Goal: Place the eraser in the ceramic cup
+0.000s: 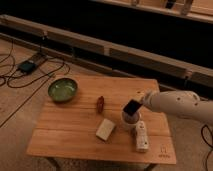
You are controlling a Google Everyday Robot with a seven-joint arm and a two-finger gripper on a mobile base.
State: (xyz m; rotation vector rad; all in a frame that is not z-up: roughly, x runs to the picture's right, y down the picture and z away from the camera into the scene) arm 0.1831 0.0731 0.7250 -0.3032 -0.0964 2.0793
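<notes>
Dim room, wood floor, dark strip with long pale rails running along the back. Black cables (30,75) and a small dark box (26,65) lie on the floor, far back-left of everything else.

Light wooden table (70,130) in the middle. Taking the ceramic cup (128,121) as reference: it's white, upright, sitting right of the table's centre.

- Eraser (131,107): dark flat block, tilted, directly above the cup's mouth with its lower edge at about rim level. Can't tell if it touches the rim or is already partly inside.
- Gripper (138,101): just above and right of the cup, at the eraser's upper right edge. The white arm (180,105) runs from there off to the right, past the table edge. The gripper is clamping the eraser.
- White oblong device (141,136): just front-right of the cup, lying flat, close to or touching its base.
- Cream rectangular block (105,129): front-left of the cup, near, lying flat at an angle.
- Small reddish-brown object (100,103): left and a little behind the cup, apart from it.
- Green bowl (63,89): well left and behind the cup, near the table's far-left corner.
</notes>
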